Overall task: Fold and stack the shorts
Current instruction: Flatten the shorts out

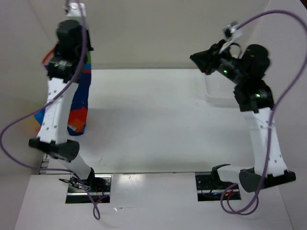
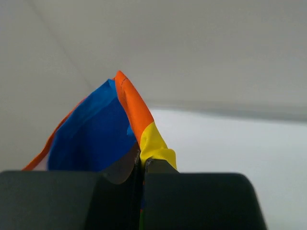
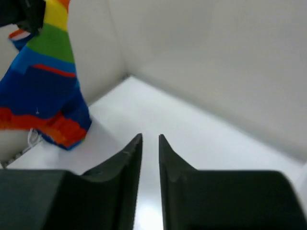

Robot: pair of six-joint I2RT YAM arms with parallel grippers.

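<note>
Top view: the shorts (image 1: 80,103) hang in a long rainbow strip over the table's (image 1: 153,129) left edge. Their upper part is hidden behind the left arm (image 1: 55,110). The low hem is at the table surface; whether it touches is unclear. The white mesh basket (image 1: 216,90) sits at the table's far right, half covered by the right arm (image 1: 261,129), and its contents can't be made out.

Left wrist view: the left gripper (image 2: 142,165) is pinched tight on an orange-yellow fold of the shorts, with a blue panel beside it. The rest of the cloth is cut off behind the fingers.

Right wrist view: the right gripper (image 3: 150,143) is above the table, its jaws a narrow slit apart with nothing between them. The shorts hang at the table's far left, their top cropped by the frame.
</note>
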